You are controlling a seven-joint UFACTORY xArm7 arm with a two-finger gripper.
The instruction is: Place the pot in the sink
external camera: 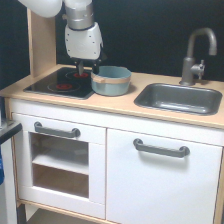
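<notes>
Nearest to us, across the lower frame, we see white cabinet doors with grey handles. Above them the wooden counter carries the sink at centre right, with nothing in it. The pot sits left of centre on the counter, just beside the black stovetop. Behind the pot's left edge the gripper hangs low over the stovetop; we cannot tell how wide its fingers stand. The faucet rises at upper right.
</notes>
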